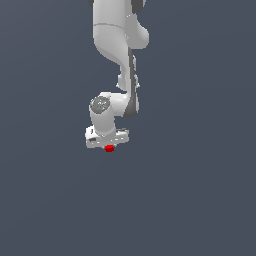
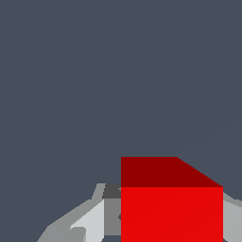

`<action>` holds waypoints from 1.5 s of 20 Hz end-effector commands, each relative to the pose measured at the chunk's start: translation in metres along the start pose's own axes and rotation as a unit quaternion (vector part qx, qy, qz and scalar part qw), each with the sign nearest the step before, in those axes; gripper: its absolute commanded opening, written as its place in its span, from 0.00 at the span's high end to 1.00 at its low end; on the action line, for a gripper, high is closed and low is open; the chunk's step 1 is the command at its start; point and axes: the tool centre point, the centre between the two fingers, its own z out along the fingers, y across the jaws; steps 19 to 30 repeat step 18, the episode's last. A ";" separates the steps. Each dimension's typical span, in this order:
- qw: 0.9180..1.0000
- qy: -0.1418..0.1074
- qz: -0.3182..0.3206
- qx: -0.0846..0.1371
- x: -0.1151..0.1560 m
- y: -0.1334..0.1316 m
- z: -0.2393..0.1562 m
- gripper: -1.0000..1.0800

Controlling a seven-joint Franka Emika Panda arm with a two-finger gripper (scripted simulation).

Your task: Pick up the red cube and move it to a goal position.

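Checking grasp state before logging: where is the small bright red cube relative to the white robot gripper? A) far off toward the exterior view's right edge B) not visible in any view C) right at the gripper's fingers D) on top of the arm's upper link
C: in the exterior view the small bright red cube sits directly under the white robot gripper, and the wrist view shows it between the grey fingers.
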 end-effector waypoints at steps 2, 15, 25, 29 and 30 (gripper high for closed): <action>1.000 0.000 0.000 0.000 0.010 -0.004 -0.008 1.00; 1.000 0.000 0.000 0.000 0.056 -0.021 -0.041 1.00; 1.000 0.000 0.000 0.000 0.058 -0.021 -0.042 1.00; 1.000 0.000 0.000 0.000 0.058 -0.021 -0.042 1.00; 1.000 0.000 0.000 0.000 0.058 -0.021 -0.042 1.00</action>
